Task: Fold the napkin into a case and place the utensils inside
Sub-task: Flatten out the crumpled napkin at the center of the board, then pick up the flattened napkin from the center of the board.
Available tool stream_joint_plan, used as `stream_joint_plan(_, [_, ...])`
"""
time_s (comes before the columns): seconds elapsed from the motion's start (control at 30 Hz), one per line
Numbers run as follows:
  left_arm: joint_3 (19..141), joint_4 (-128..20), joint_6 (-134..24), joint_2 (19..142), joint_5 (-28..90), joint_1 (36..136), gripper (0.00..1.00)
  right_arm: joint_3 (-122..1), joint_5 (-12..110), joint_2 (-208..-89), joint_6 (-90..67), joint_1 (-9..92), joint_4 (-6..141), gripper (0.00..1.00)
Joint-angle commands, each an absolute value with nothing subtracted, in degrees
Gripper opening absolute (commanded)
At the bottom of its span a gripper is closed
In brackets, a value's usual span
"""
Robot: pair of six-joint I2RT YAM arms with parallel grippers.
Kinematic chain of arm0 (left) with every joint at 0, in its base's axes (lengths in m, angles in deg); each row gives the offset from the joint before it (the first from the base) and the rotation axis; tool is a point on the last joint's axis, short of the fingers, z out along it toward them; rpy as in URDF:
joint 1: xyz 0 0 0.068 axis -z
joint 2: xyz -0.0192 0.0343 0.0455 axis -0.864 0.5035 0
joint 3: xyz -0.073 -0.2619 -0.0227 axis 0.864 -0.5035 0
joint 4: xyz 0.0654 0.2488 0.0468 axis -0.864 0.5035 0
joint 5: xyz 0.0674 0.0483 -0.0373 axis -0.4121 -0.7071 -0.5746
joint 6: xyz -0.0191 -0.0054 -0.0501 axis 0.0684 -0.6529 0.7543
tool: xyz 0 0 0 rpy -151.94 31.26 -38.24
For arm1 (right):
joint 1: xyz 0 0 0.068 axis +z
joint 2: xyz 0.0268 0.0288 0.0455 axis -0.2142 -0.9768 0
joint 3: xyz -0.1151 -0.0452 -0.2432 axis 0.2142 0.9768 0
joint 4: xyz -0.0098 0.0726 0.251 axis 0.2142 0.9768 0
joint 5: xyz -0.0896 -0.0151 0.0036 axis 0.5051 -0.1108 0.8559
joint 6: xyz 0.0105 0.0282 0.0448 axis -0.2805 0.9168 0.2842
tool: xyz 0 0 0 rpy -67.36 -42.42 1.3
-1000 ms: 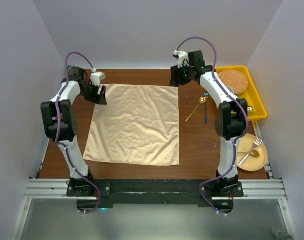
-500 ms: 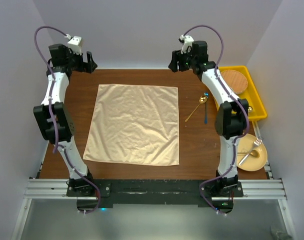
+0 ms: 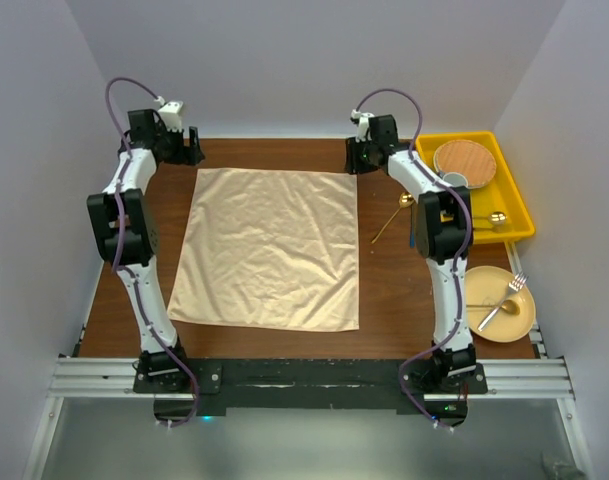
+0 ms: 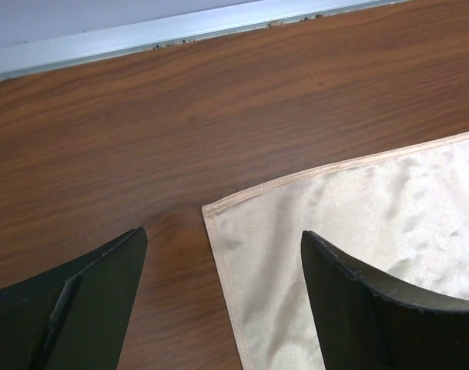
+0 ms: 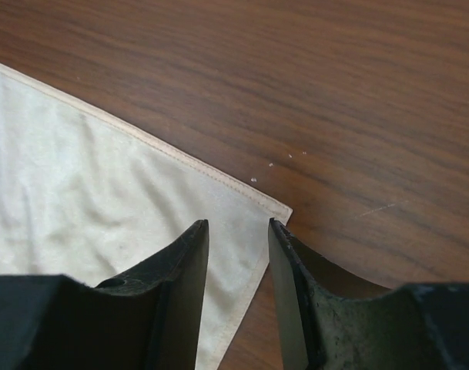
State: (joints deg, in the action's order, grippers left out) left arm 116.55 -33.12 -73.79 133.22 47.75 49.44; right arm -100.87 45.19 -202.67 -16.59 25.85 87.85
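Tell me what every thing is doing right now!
Napkin: spread flat, unfolded.
Left end effector: open wide over a napkin corner.
Right end effector: open narrowly over another corner.
Gold spoon: lying on the table.
Fork: resting on the round plate.

Both arms match: the left arm (image 3: 146, 305) and right arm (image 3: 449, 310) are white tubular links joined by chunky black housings. A purple cable (image 3: 389, 91) arcs over each wrist (beside a small white camera block (image 3: 171, 106)). The left claw (image 4: 222, 247) and right claw (image 5: 236, 227) have matt black wedge fingers (image 4: 88, 301), the right pair scuffed.
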Motion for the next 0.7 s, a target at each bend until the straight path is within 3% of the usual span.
stream_joint_plan(0.0, [119.5,-33.3,-74.5,133.9,46.1,49.3,0.86,-105.1,47.9,-204.3,-16.5,25.6,88.7,0.38])
stream_joint_plan(0.67, [118.2,-33.8,-74.6,135.8,45.3,49.3,0.86,-106.1,53.9,-208.8,-16.0,25.8,89.0,0.35])
